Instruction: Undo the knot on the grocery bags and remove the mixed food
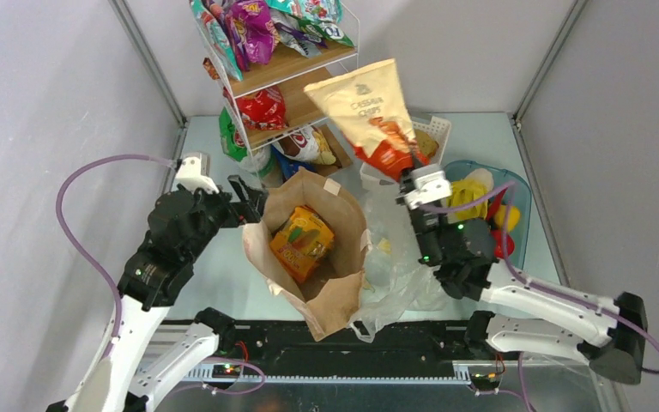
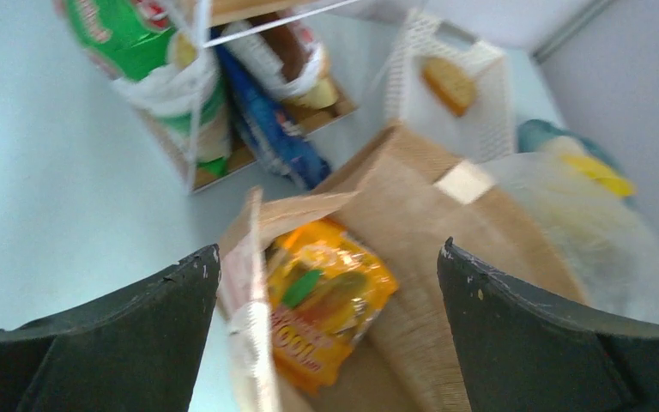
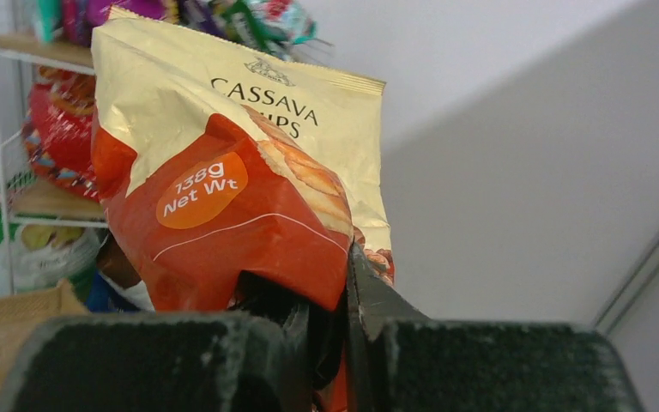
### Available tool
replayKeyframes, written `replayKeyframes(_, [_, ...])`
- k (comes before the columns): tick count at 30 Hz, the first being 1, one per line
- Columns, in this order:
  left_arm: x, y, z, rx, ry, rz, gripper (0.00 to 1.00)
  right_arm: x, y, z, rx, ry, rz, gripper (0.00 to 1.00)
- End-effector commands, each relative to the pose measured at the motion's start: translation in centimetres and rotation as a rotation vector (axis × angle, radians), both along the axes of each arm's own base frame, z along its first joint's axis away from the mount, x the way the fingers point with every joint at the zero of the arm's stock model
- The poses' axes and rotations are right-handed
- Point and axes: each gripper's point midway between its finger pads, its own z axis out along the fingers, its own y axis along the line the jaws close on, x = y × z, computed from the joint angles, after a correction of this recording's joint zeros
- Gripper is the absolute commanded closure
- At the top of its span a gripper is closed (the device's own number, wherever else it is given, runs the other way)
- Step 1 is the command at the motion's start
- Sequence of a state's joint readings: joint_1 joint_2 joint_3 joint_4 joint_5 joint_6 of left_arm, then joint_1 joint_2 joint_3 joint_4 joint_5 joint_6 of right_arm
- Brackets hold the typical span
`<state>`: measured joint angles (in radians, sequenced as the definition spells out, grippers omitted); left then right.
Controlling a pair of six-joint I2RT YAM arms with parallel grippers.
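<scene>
At the left rim of the brown paper bag (image 1: 343, 225), your left gripper (image 1: 253, 199) has its jaws spread wide with nothing clamped between them. Your left wrist view shows the bag's folded paper edge lying loose between the two dark fingers (image 2: 137, 343). The bag's mouth gapes open toward the overhead camera, and an orange and yellow snack packet (image 1: 302, 242) lies inside it on the brown paper.

Up and to the right of the paper bag, your right gripper (image 1: 416, 178) is nearly closed, pinching the lower edge of a cassava chips packet (image 1: 369, 112). The packet is lifted clear of the bag and stands upright in the air above the jaws.

Against the bag's right side, touching it, the clear plastic bag (image 1: 395, 270) lies crumpled on the table (image 1: 214, 283). Farther right of the paper bag, past the plastic one, sits the blue-tinted tub (image 1: 522, 202) with yellow fruits (image 1: 468, 197) in it. Behind the bag's right corner is the white slatted basket (image 1: 436, 127), holding a bread slice (image 1: 427, 142). Directly behind the bag stands the wire shelf rack (image 1: 305, 60), stacked with more snack packets.
</scene>
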<state>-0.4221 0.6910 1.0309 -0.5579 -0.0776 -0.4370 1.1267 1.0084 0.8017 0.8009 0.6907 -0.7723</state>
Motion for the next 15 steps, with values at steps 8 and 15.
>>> replayKeyframes(8, [-1.1, 3.1, -8.7, 0.210, 0.290, 0.097, 0.00, 1.3, -4.1, -0.6, 0.320, 0.229, 0.146, 1.00])
replayKeyframes(15, [-0.6, 2.7, -12.2, 0.285, 0.410, 0.071, 0.69, 1.0, -3.1, -2.9, 0.330, 0.347, 0.222, 1.00])
